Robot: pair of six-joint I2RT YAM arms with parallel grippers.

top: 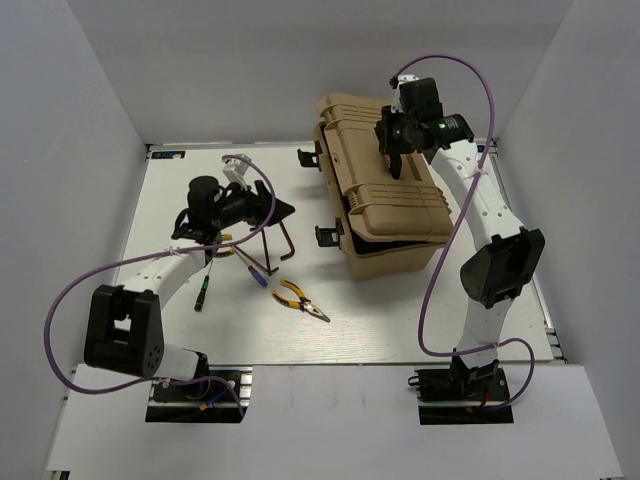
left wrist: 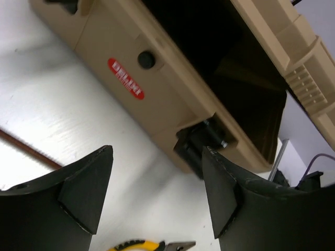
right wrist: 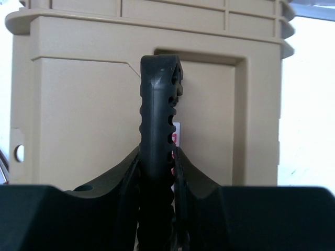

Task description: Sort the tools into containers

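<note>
The tan tool case (top: pixel 395 235) stands at the right with its lid (top: pixel 372 135) raised. My right gripper (top: pixel 392 150) is shut on the lid's black ribbed handle (right wrist: pixel 159 104), which fills the gap between its jaws (right wrist: pixel 157 151). My left gripper (top: pixel 288 208) hovers open and empty (left wrist: pixel 157 151) over the table, pointing at the case's front latch (left wrist: pixel 201 146). The yellow-and-black pliers (top: pixel 300 300) lie below it and show at the bottom of the left wrist view (left wrist: pixel 131 244). Two L-shaped hex keys (top: pixel 285 240), a blue-tipped screwdriver (top: pixel 255 273) and a small dark screwdriver (top: pixel 203 290) lie near the left arm.
The case interior (left wrist: pixel 225 68) looks dark; its contents cannot be made out. One hex key's shaft (left wrist: pixel 26 146) crosses the left of the left wrist view. Black latches (top: pixel 328 236) stick out of the case's left side. White walls enclose the table (top: pixel 400 330). Purple cables (top: pixel 60 300) loop off both arms.
</note>
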